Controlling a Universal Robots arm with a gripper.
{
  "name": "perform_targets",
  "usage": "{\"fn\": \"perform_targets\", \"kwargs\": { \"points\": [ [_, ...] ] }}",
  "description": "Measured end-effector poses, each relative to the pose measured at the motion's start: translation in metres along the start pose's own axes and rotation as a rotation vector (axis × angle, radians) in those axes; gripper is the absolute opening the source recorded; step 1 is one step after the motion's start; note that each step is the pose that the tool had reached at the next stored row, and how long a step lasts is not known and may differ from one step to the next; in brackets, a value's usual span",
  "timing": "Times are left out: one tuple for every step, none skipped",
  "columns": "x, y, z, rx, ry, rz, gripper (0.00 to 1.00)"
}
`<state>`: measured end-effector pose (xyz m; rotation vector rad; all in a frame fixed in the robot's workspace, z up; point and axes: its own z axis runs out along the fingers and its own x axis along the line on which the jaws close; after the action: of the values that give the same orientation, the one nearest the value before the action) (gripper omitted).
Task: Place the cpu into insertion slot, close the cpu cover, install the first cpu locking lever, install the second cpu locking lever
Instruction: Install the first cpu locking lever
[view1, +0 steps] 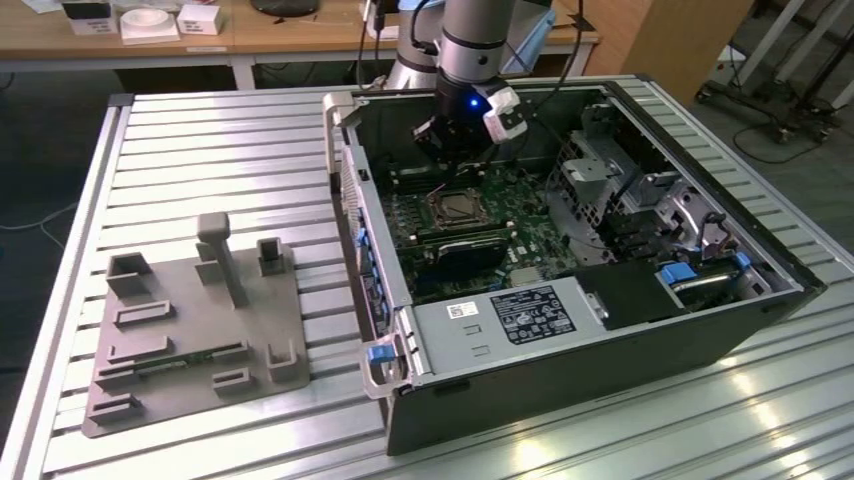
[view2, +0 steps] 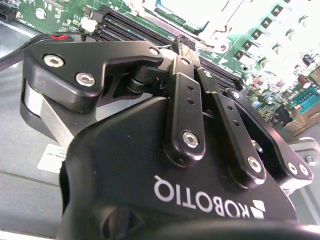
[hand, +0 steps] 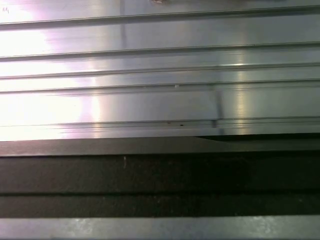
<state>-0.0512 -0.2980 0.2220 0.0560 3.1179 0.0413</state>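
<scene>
Inside an open computer case standing on a slatted metal surface, the arm's gripper hangs over the green motherboard, apart from it. In the second wrist view its fingers are drawn together, and nothing shows between them. The insertion slot lies just below the gripper's tip in the exterior view. In the second wrist view the slot sits beyond the fingertips, past the long dark memory slots. The slot is square, with a silver rim around a grey middle. That grey patch may be the cpu already seated, with the cpu cover down over it, though glare makes this uncertain. A grey fixture plate rests well apart, on the exterior view's left.
</scene>
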Motion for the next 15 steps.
{"fn": "perform_targets", "kwargs": {
  "points": [
    [0.0000,0.0000,0.0000,0.0000,0.0000,0.000,0.10],
    [0.0000,0.0000,0.0000,0.0001,0.0000,0.000,0.10],
    [0.0002,0.0000,0.0000,0.0000,0.0000,0.000,0.10],
    [0.0007,0.0000,0.0001,-0.0002,-0.0002,0.000,0.10],
    [0.0013,0.0000,0.0001,-0.0002,-0.0002,0.000,0.10],
    [0.0021,-0.0001,0.0000,-0.0001,-0.0001,0.000,0.10],
    [0.0028,-0.0001,0.0000,0.0000,-0.0001,-0.001,0.10],
    [0.0034,-0.0001,0.0000,-0.0001,0.0000,-0.001,0.10],
    [0.0040,-0.0001,-0.0001,0.0000,0.0000,-0.002,0.10],
    [0.0048,-0.0002,0.0000,-0.0001,-0.0001,-0.002,0.10],
    [0.0060,-0.0003,-0.0001,0.0001,0.0001,-0.003,0.10],
    [0.0070,-0.0003,-0.0001,0.0001,0.0000,-0.004,0.10],
    [0.0079,-0.0003,-0.0001,0.0001,0.0001,-0.005,0.10],
    [0.0086,-0.0003,-0.0002,0.0001,0.0001,-0.006,0.10],
    [0.0090,-0.0003,-0.0002,0.0001,0.0001,-0.006,0.10]
  ]
}}
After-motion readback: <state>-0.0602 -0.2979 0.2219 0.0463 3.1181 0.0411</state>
